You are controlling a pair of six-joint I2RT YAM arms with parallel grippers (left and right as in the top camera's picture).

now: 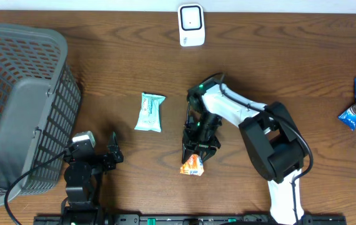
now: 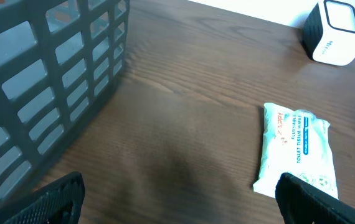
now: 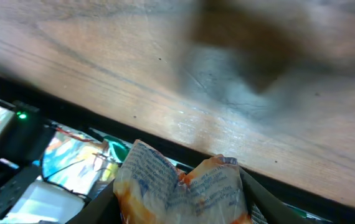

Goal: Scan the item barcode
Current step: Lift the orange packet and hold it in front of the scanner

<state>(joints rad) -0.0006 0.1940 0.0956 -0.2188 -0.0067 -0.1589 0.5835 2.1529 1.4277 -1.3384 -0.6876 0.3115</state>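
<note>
Closest to the right wrist lens, the orange snack packet (image 3: 165, 180) sat pinched in our right gripper (image 3: 177, 206), jaws closed on it, near six o'clock on the table (image 1: 290, 75), presumably ready to carry to the white scanner (image 1: 190, 25) at twelve o'clock. We kept our left gripper (image 2: 177, 202) at eight o'clock, jaws wide and empty, likely just out of the way

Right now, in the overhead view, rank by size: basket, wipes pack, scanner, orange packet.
1. basket
2-3. wipes pack and scanner: they look about alike
4. orange packet, partly hidden by the right gripper
</note>
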